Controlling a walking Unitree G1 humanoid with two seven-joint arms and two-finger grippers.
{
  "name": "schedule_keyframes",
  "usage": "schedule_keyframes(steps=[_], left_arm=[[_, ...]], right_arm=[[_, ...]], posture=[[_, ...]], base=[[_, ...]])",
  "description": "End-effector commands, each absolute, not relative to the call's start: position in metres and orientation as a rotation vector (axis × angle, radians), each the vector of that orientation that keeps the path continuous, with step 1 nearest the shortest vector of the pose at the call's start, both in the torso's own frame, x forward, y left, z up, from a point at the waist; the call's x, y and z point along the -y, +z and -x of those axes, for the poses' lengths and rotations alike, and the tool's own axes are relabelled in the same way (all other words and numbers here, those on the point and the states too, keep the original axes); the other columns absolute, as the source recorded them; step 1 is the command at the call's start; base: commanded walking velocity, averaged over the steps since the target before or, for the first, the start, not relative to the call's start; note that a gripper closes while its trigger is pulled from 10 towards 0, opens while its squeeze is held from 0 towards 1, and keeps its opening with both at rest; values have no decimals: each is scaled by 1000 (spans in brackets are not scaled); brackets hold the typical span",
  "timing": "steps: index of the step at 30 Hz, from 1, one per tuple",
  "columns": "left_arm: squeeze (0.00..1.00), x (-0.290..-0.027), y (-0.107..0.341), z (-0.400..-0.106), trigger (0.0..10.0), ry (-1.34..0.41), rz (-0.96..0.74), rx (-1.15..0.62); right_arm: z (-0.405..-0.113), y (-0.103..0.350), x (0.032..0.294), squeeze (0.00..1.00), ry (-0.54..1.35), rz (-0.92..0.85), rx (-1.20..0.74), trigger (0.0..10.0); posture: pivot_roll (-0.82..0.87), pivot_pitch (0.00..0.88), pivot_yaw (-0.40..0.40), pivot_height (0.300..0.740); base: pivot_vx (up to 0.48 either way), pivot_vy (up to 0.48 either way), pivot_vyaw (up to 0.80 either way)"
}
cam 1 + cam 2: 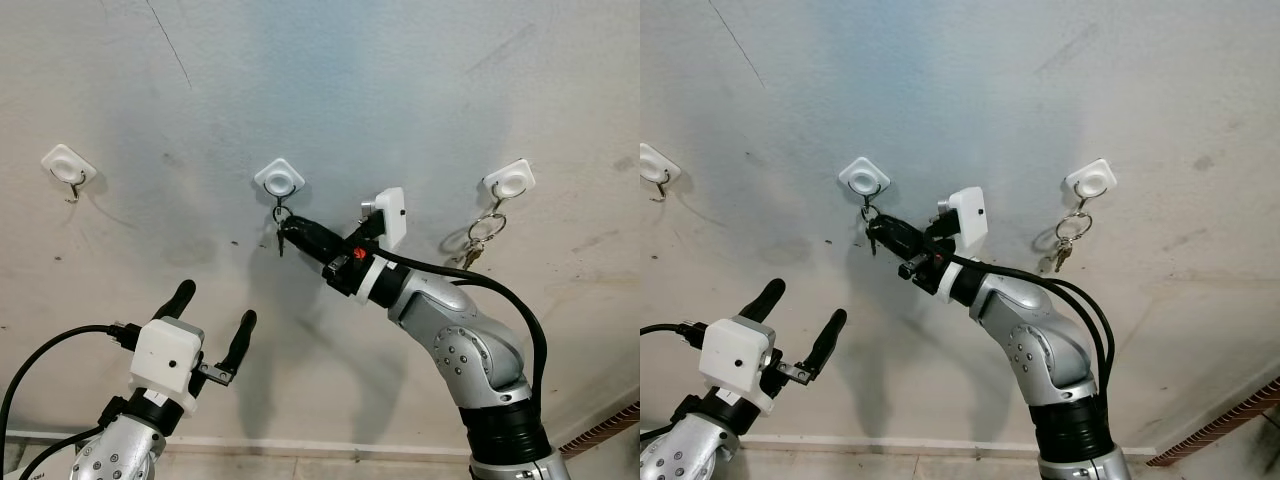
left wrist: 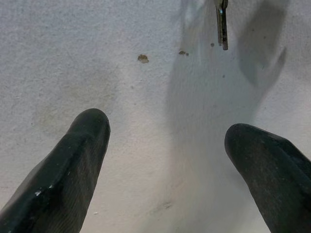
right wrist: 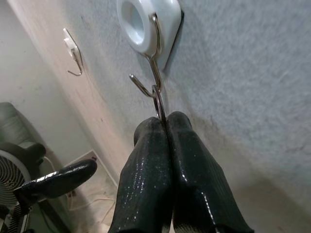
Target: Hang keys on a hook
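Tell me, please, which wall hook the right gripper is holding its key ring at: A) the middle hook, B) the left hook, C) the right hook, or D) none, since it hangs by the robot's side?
A: the right gripper is shut on a key ring looped over the middle hook, while the right hook already carries another set of keys and the left hook is bare.

Key ring [image 3: 159, 104] hooked on white middle hook [image 1: 279, 180].
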State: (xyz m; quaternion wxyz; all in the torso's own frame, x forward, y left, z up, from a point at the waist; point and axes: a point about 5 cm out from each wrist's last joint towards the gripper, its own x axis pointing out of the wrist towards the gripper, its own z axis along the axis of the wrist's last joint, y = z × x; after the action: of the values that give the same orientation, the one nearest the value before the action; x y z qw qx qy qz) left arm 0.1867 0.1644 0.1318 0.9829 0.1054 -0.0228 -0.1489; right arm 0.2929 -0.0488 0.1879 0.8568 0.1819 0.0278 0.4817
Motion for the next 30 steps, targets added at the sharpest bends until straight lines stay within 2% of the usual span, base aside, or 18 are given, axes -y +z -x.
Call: schedule_keyframes(steps=[1, 10, 11, 12, 30], left_arm=[[0, -167, 129, -186, 10000, -293, -225, 30], [0, -167, 129, -187, 10000, -301, -224, 29], [0, -167, 129, -187, 10000, -300, -225, 29], [0, -167, 129, -187, 10000, -300, -224, 29], [0, -165, 130, -189, 10000, -305, -233, 39]], right_arm=[[-294, 179, 52, 0, 978, -405, -117, 10000], [-297, 166, 57, 0, 921, -401, -157, 10000], [-297, 165, 57, 871, 919, -401, -158, 10000], [-297, 165, 58, 1000, 917, -402, -160, 10000], [-291, 147, 58, 1000, 930, -359, -215, 10000]], posture=[[204, 0, 12, 740], [205, 0, 14, 740], [205, 0, 14, 740], [205, 0, 15, 740], [205, 0, 13, 740]], base=[[0, 0, 0], [0, 0, 0], [0, 0, 0], [0, 0, 0], [0, 0, 0]])
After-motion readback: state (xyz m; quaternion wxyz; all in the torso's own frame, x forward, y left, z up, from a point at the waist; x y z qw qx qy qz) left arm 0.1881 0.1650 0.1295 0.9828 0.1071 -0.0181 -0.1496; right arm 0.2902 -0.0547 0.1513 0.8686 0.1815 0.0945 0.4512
